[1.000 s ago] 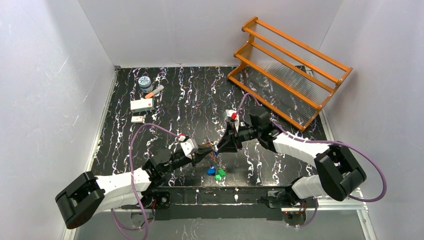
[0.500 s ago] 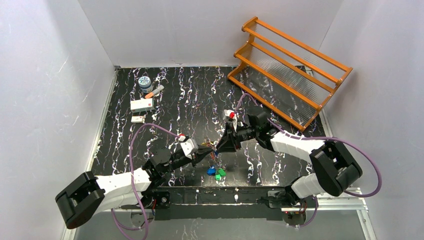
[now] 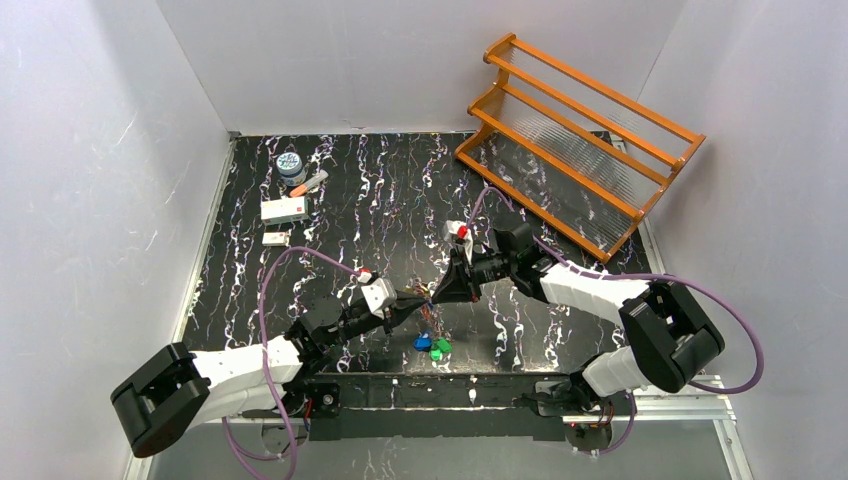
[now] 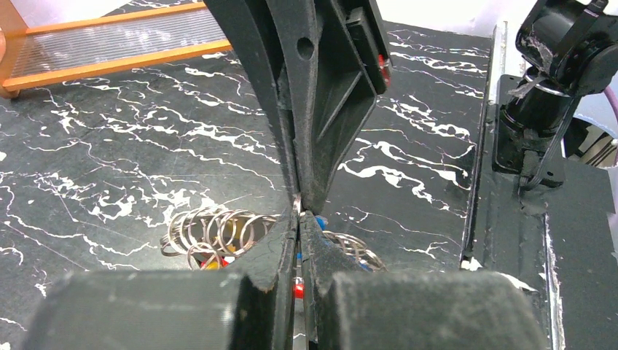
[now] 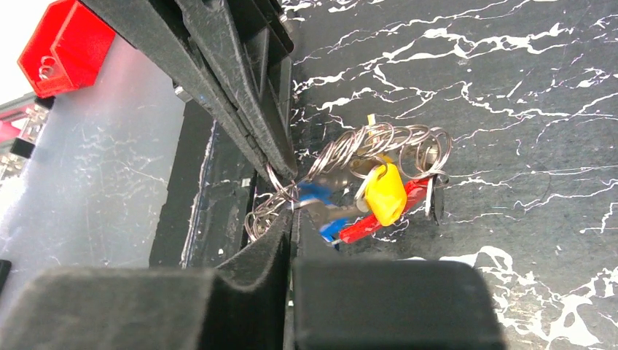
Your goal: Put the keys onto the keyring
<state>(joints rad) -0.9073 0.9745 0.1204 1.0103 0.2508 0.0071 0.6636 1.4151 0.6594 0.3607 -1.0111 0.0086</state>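
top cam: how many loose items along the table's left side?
4: round jar at the back, marker beside it, white box nearer, small white block nearest. None look hidden.

Top view: keyring (image 3: 430, 300) too small to read, tucked between both tool tips. Left wrist view: blurred left tool (image 4: 299, 237) covers the coils' middle. Right wrist view: right tool (image 5: 291, 222) hides what it pinches; blue tags (image 5: 313, 193) half covered.
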